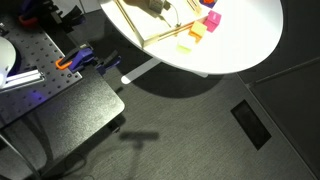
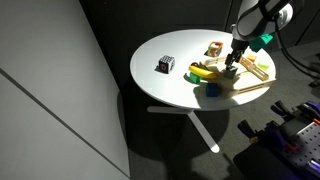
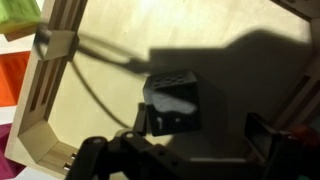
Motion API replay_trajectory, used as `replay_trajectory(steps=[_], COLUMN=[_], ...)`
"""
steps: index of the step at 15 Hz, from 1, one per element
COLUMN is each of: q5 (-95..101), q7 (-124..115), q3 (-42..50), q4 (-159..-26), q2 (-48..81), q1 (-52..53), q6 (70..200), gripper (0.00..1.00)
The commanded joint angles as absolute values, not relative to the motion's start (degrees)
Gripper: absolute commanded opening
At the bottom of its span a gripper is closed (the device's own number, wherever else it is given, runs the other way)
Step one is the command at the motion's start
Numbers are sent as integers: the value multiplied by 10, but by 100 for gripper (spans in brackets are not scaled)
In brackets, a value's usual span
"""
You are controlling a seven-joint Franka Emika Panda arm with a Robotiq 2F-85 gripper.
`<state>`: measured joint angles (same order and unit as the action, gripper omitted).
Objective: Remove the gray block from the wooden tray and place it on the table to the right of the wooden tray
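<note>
In the wrist view the gray block [image 3: 172,98] sits on the floor of the wooden tray [image 3: 45,95] and looks dark in the gripper's shadow. My gripper [image 3: 200,128] is open and low over the tray. The block lies between the fingers, close to the left one, with a gap to the right one. In the second exterior view the gripper [image 1: 152,6] [image 2: 235,62] hangs over the tray [image 1: 160,30] [image 2: 255,84] on the round white table [image 1: 250,35] [image 2: 160,88]. The block is visible there.
A yellow block [image 1: 195,32], a pink block [image 1: 212,19] and a pale block [image 1: 185,45] lie beside the tray. A black-and-white cube [image 2: 166,65], a yellow object [image 2: 203,72] and a blue block [image 2: 212,90] stand on the table. A dark perforated bench [image 1: 40,60] stands nearby.
</note>
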<state>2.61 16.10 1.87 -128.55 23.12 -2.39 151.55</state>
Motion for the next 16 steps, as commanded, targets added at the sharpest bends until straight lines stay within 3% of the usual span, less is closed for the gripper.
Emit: replay_trajectory(steps=[1,8,9,10,13,15,16], q5=[37,41,45,46,47,41,39], q7=[151,145,144,146,139,137,135], q3=[12,16,19,20,26,26,26], q4=[-1251,-1210,-1207,-1204,-1201,-1199,-1196], q2=[265,310,314,317,309,294,288], q1=[-32,-31,-30,-31,-30,-33,-34], q6=[1526,1522,1521,1517,1494,1468,1456], gripper=[100,100,92,75,49,35,34])
